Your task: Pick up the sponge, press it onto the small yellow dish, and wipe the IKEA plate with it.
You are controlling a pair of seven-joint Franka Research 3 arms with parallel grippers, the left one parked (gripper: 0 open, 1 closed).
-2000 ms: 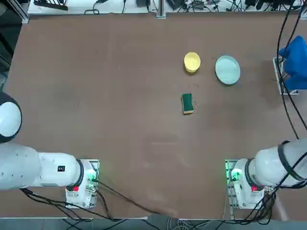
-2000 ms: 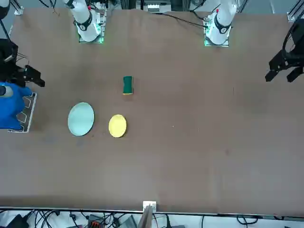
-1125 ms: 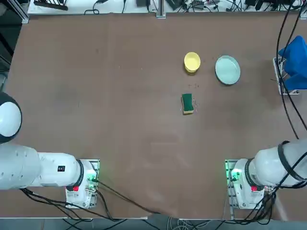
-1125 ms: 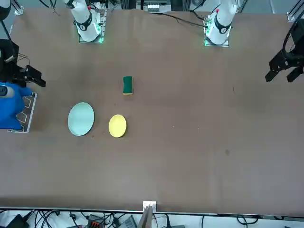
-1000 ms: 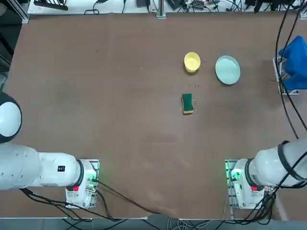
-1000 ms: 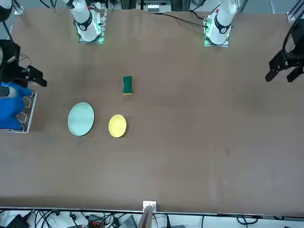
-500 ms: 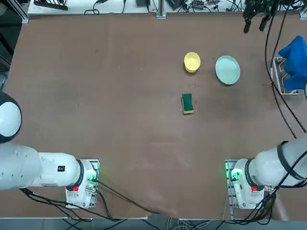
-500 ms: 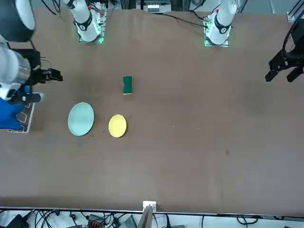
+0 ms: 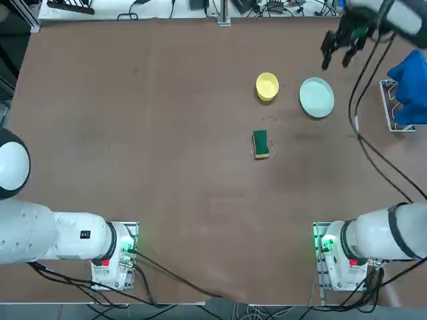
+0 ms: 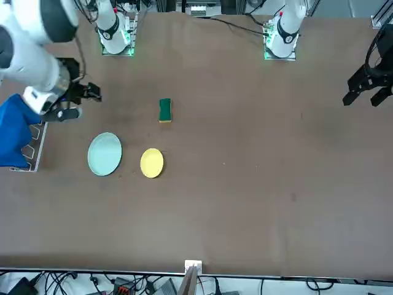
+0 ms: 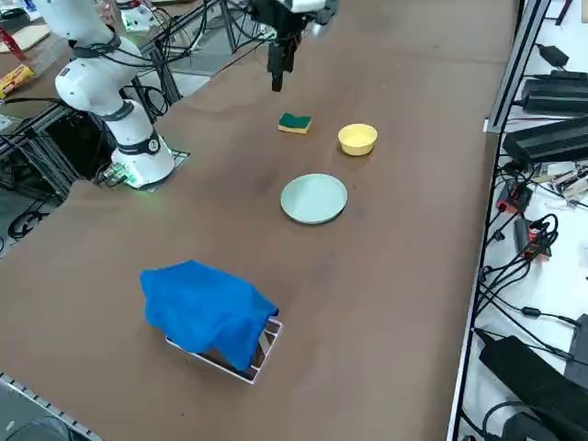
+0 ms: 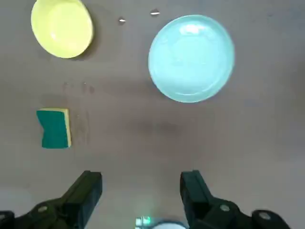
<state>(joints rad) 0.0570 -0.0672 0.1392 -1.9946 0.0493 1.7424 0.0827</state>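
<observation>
Hovering high above the surface (image 9: 133, 133), our right gripper (image 12: 140, 191) carries nothing; its jaws stand wide apart, pointing down. In the top view the gripper (image 9: 339, 48) sits at the far right, beyond the IKEA plate (image 9: 316, 97).

The sponge (image 9: 261, 144) lies flat in the open near the middle of the surface, green scouring side up, with the yellow foam layer showing along one edge. It is well apart from the small yellow dish (image 9: 267, 86), which stands farther away, with the plate just to the right of that dish. Nothing touches the sponge.

We judge the sponge to be light, soft and compressible. The scouring top should give good friction, so slipping is unlikely, but the foam will squash under the jaws. We recommend taking hold across the two long sides, at mid-length, with the jaws lowered close to the surface so that both layers are caught.

A blue cloth (image 11: 207, 312) on a rack at the right edge lies clear of the work.
</observation>
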